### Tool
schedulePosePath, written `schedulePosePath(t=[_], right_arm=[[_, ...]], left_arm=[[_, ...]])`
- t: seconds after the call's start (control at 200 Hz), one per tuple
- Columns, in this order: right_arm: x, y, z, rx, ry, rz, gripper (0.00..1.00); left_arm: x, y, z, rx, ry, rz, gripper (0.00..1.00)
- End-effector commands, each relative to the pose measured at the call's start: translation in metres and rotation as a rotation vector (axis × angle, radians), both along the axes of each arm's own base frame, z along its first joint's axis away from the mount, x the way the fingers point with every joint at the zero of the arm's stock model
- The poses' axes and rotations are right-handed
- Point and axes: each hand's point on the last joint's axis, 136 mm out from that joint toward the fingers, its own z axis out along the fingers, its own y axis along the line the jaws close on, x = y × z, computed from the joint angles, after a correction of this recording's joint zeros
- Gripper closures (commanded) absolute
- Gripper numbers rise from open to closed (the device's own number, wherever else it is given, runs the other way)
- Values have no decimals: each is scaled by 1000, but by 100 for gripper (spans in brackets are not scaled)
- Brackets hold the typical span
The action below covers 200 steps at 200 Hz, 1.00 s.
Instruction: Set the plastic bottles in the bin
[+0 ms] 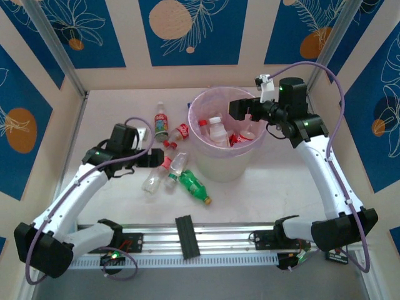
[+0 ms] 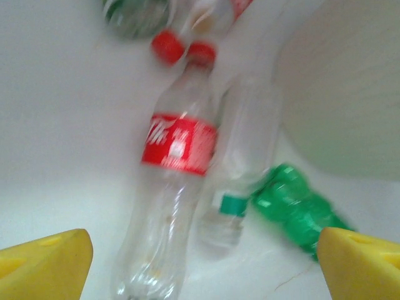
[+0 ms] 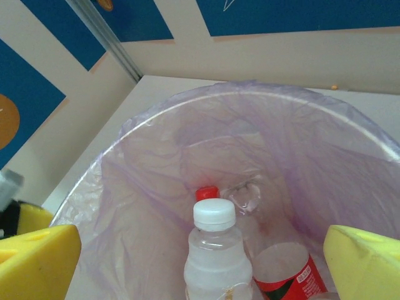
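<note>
The bin [image 1: 201, 104] stands mid-table, lined with a lilac bag [image 3: 156, 162]. Inside it lie a white-capped clear bottle [image 3: 214, 250], a red-labelled bottle [image 3: 289, 274] and a red cap [image 3: 207, 193]. My right gripper [image 1: 241, 108] hovers open over the bin's right rim, its yellow pads [image 3: 37, 259] wide apart with nothing between them. My left gripper [image 1: 145, 159] is open just left of a cluster on the table: a clear red-labelled bottle [image 2: 178, 147], a clear bottle with a teal band [image 2: 240, 162] and a green bottle [image 2: 294, 209]. This view is blurred.
Two more red-labelled bottles [image 1: 161, 122] [image 1: 180, 132] lie behind the cluster, left of the bin. The bin's cream wall [image 2: 350, 94] rises just right of the cluster. Patterned walls close in the table on three sides; a metal rail [image 1: 187, 236] runs along the near edge.
</note>
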Motion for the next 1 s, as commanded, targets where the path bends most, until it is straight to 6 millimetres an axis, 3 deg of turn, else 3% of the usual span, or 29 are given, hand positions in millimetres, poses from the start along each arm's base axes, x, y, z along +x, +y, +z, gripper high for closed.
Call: schedulePosePath(t=[0.0,0.125,0.255,0.635,0.995], right_arm=[[-4,-4,12,48,-29,-11,0],[0,-4,18,82,-35,-9,0],[4,-4,19,89,-31,-14,0],[8,-3,8,93,7,-24,0],[9,-7,5,86,18,-39,0]], left_arm=[[-15,14,-27,35,90,77,8],[-21,11,-56,37,178,78,15],[-20,5,-69,3,195,81,23],[-19,-1,-111,5,268,72,21],[-23,2,-137,95,348,57,25]])
